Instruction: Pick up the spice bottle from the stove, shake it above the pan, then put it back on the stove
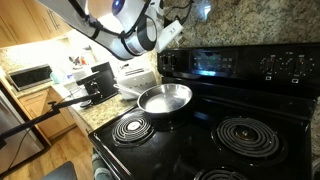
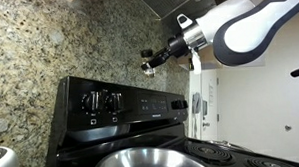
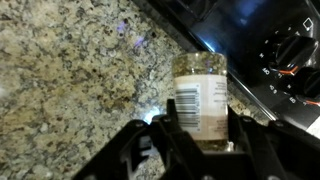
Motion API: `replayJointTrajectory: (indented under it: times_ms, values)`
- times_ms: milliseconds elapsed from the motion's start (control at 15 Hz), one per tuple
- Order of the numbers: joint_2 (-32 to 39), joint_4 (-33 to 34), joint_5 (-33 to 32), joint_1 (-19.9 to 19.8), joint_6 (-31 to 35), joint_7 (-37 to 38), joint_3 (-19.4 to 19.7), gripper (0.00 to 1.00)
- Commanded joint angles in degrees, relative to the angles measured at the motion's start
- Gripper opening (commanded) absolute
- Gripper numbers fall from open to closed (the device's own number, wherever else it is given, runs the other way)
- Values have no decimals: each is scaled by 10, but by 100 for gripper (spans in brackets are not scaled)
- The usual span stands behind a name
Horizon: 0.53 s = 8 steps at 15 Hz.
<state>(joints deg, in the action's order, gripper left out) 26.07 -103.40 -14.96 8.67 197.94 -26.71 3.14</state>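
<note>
The claw (image 3: pixel 200 128) is pinched shut around one spice bottle (image 3: pixel 200 92), held aloft. Below it, one pan (image 1: pixel 165 97) and three coil burners (image 1: pixel 247 135) are seen.

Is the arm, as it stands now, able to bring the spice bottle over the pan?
Probably yes. The pincer is shut on the spice bottle, high above the stove, and nothing visible stands between it and the open pan below.

Shiny metal pan (image 1: pixel 165 97), glossy stove (image 1: pixel 250 105)
</note>
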Motion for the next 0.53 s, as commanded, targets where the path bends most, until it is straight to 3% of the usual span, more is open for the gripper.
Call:
replayJointTrajectory:
  times_ms: [0,467]
  values:
    - [0,0,0,0,0,0,0,18]
    - [19,-1,13,10,0,-4,33,18]
